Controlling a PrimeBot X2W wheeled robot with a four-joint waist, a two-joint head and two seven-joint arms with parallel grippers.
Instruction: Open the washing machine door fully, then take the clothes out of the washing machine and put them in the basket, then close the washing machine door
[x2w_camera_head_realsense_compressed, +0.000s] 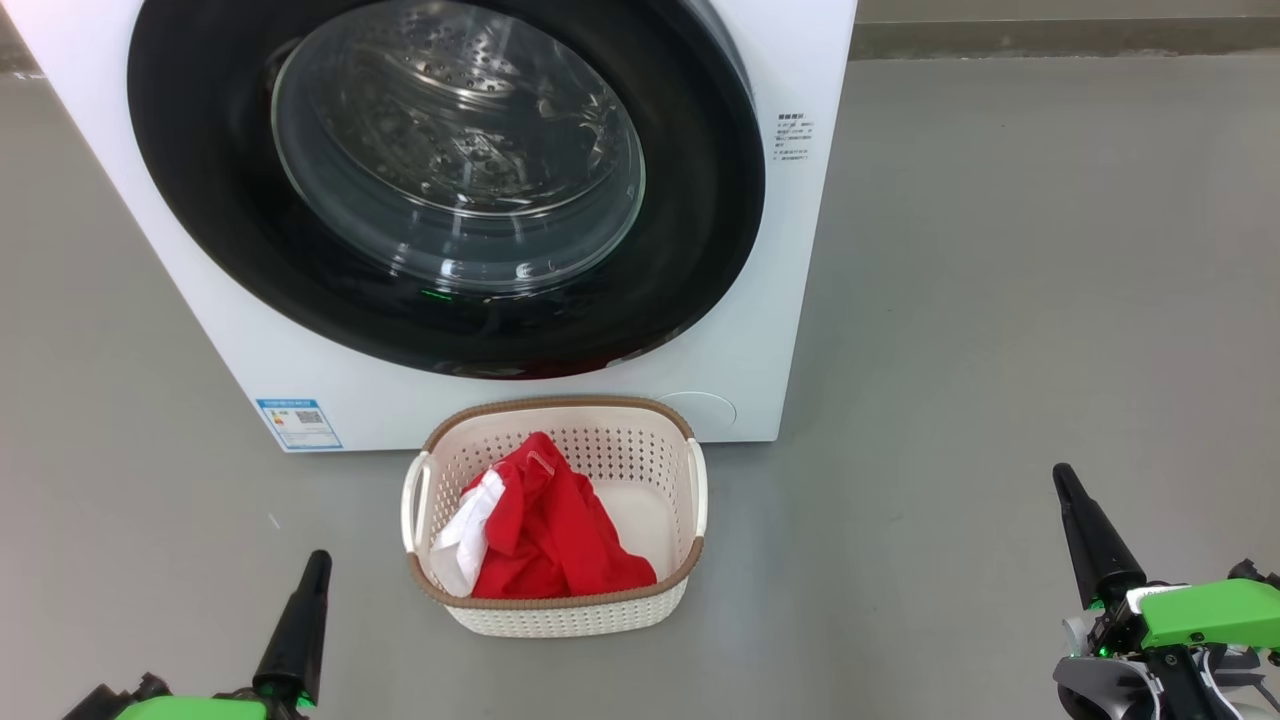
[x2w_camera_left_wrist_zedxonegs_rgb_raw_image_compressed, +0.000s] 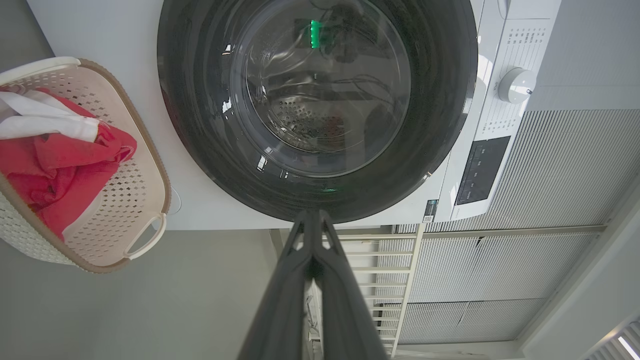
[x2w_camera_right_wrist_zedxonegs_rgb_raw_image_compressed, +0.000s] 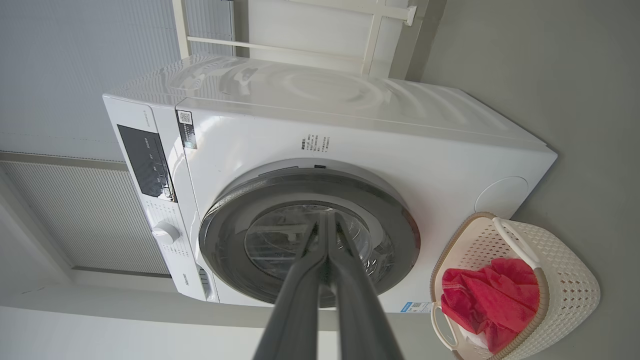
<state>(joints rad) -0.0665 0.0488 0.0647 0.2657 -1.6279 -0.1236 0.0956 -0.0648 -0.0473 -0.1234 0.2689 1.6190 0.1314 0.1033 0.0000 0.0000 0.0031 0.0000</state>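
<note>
Door: the washing machine door (x2w_camera_head_realsense_compressed: 455, 150) lies shut against the washing machine (x2w_camera_head_realsense_compressed: 770, 340); I cannot tell whether the latch has caught.
Clothes: the clothes (x2w_camera_head_realsense_compressed: 550, 530) are heaped in the basket (x2w_camera_head_realsense_compressed: 560, 408), the white part against its left wall.
Basket: on the floor just in front of the machine, below the door.
Left claw: the left gripper (x2w_camera_head_realsense_compressed: 319, 558) has its fingers pressed together and holds nothing.
Right claw: the right gripper (x2w_camera_head_realsense_compressed: 1063, 474) is likewise pressed together and empty, well apart from the basket.
Progress: the task looks finished.
Risk: an unlatched door could swing out, and an arm sweeping inward could tip the light basket.
</note>
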